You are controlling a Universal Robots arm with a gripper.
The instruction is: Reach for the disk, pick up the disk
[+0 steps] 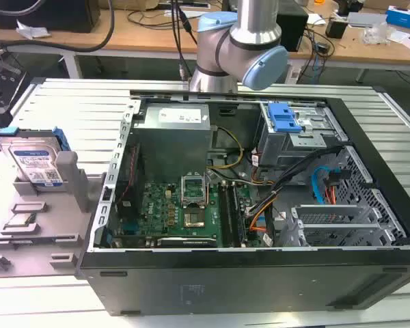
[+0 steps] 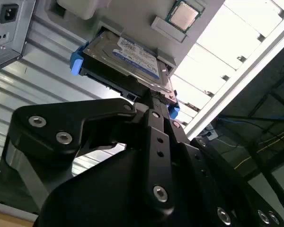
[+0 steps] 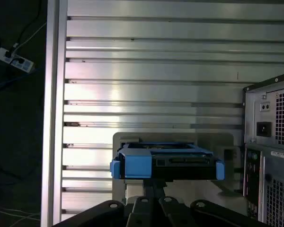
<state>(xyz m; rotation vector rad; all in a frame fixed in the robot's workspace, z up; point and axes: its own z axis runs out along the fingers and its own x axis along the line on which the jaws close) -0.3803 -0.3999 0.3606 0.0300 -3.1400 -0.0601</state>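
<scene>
Slatted aluminium desk (image 1: pixel 68 102): at the exterior view's left, the disk (image 1: pixel 35 162) stood upright in a grey holder (image 1: pixel 70 179), apart from the open computer case (image 1: pixel 260 277). On the gripper (image 2: pixel 157 100), jaws appeared together, holding nothing. Disk judged rigid, dense, shock-sensitive; best held by its blue-framed edges

On the slatted table (image 1: pixel 68 102), the disk (image 1: pixel 35 164) stands on edge in a holder (image 1: pixel 75 184) at the exterior view's left. The open computer case (image 1: pixel 260 280) lies beside it, toward the exterior view's right. Inside the case, the power supply (image 1: pixel 174 133) sits far left, the motherboard (image 1: pixel 184 212) is nearer, and the drive cage (image 1: pixel 301 137) is far right. The arm (image 1: pixel 239 55) rises behind the case, seemingly from the table.
</scene>
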